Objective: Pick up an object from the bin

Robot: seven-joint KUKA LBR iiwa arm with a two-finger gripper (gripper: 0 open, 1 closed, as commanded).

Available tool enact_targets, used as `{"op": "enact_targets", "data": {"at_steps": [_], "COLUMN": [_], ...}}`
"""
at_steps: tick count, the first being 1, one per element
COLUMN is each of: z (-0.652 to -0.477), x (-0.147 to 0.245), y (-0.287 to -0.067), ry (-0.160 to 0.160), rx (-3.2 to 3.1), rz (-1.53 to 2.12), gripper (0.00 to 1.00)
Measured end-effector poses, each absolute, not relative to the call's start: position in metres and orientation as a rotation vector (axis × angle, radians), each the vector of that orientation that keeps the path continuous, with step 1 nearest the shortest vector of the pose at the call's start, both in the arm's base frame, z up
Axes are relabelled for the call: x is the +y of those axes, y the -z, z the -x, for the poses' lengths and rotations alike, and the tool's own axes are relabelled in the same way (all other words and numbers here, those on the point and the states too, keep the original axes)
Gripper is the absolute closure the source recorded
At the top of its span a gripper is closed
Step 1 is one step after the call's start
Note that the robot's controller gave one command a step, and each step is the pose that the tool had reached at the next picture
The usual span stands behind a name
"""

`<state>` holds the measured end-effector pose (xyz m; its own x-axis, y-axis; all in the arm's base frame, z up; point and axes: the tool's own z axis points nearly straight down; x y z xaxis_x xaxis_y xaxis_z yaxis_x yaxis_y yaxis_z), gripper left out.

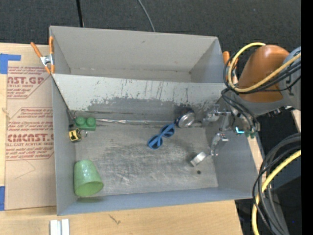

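Scrap (198, 159), small and silvery-white, lies on the floor of the bin (137, 53) toward the front-right corner, a little in from the right wall. Gripper (215, 146) hangs just to its right and slightly behind, low in the bin, close to the right wall. Can't tell how far the gripper is open, or whether it touches the scrap: the metal parts blur into the grey wall behind. The scrap's kind is also hard to make out.

Round shiny metal piece (185, 120) sits further back, near the back wall's foot. Blue glasses-shaped item (161, 136) lies just left of it, mid-floor, tilted. Well apart, at the left wall: green toy brick (84, 123) with a small yellow-and-black item (74, 134) just in front of it. Green cup (87, 179) lies on its side in the front-left corner. Arm's orange cover (261, 72) and yellow cables (244, 53) sit above the right rim.
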<state>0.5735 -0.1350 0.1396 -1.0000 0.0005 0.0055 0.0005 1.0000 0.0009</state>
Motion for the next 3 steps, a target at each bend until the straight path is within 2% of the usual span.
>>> {"op": "enact_targets", "data": {"at_steps": [1, 2, 3], "z": [-0.585, -0.59, -0.597], "x": [-0.108, -0.019, -0.017], "y": [-0.103, -0.15, -0.075], "ry": [-0.001, 0.006, -0.002], "rx": [-3.139, -3.148, -3.144], "rz": [-0.257, 0.036, -0.31], "gripper": [0.0, 0.0, 0.0]}}
